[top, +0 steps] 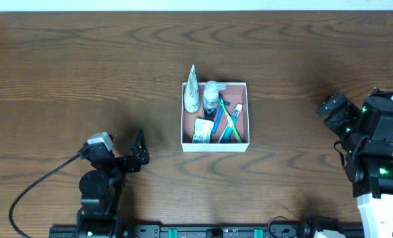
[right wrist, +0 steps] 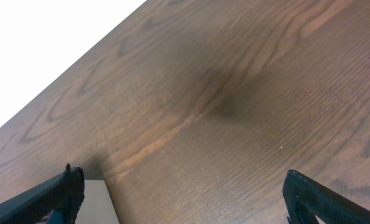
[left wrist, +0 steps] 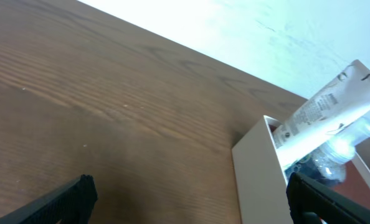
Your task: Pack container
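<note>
The container (top: 215, 147) sits mid-table, a shallow white-walled box with a pinkish floor. Inside it, a white tube (top: 192, 92) leans on the far-left corner and pokes over the rim. A small clear bottle (top: 212, 97) lies beside the tube, a flat packet (top: 202, 130) lies toward the near-left corner, and toothbrushes (top: 231, 125) lie slantwise along the right side.

The box looks like thin card: probably light, a little flexible, and easy to slide on the wooden table (top: 64, 66). A pinch over one wall near a corner looks safest. The leaning tube could tip out if the box is jolted.

The left gripper (left wrist: 191, 199) is well off the container's near-left corner, spread wide and holding nothing. The right gripper (right wrist: 188, 199), far off its right side, is likewise wide apart and empty.
</note>
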`<action>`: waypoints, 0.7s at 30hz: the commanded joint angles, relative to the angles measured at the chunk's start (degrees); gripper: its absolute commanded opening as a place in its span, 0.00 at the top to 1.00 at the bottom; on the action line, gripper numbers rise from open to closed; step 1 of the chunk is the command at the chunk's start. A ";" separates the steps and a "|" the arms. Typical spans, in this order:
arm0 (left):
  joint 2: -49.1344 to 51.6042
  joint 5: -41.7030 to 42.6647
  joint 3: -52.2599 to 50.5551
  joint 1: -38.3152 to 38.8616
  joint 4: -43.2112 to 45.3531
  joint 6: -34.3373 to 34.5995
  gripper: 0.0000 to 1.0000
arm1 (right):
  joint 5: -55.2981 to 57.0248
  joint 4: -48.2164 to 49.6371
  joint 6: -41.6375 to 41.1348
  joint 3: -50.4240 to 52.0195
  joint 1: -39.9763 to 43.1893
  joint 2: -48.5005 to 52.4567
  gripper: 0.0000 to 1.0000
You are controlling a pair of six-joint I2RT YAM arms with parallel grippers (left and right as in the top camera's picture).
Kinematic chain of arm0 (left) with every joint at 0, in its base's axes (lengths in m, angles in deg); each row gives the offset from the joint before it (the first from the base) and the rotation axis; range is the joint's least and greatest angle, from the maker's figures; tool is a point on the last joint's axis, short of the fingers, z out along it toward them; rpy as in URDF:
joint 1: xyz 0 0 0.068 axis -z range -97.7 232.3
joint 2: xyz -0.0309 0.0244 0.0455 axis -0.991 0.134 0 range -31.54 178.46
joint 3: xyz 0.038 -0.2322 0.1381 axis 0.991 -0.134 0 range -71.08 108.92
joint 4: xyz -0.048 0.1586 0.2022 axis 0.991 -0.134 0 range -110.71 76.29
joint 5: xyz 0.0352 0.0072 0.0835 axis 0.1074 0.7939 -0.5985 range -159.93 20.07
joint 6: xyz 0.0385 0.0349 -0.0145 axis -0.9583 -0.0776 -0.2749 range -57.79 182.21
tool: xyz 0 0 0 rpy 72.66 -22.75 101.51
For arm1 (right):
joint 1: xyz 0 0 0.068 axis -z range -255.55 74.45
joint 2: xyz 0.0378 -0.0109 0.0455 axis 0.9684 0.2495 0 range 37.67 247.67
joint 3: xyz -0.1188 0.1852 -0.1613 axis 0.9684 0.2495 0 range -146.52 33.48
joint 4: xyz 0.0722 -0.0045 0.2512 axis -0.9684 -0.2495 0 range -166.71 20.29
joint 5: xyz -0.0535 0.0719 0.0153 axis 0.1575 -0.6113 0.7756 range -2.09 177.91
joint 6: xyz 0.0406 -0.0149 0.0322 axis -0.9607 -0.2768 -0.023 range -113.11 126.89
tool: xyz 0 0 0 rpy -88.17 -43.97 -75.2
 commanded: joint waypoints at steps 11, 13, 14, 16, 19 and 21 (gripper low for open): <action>-7.30 1.03 -6.43 -5.60 0.00 -1.29 0.02 | 0.37 -0.02 -0.35 -0.17 0.44 -0.02 0.01; -7.93 0.85 -6.43 -5.62 -0.02 -3.04 0.02 | 0.37 -0.04 -0.35 -0.17 0.44 -0.02 0.01; -8.41 0.85 -6.43 -5.73 -0.04 -3.41 0.02 | 0.37 -0.02 -0.33 -0.17 0.44 -0.02 0.01; -9.29 0.79 -6.43 -5.86 -0.04 -3.41 0.02 | 0.35 -0.02 -0.35 -0.17 0.44 -0.02 0.01; -10.97 0.63 -6.43 -5.86 -0.02 -3.41 0.02 | 0.37 -0.02 -0.33 -0.17 0.44 -0.02 0.01; -12.79 0.66 -6.43 -5.86 0.02 -3.39 0.02 | 0.37 -0.04 -0.33 -0.17 0.44 -0.02 0.01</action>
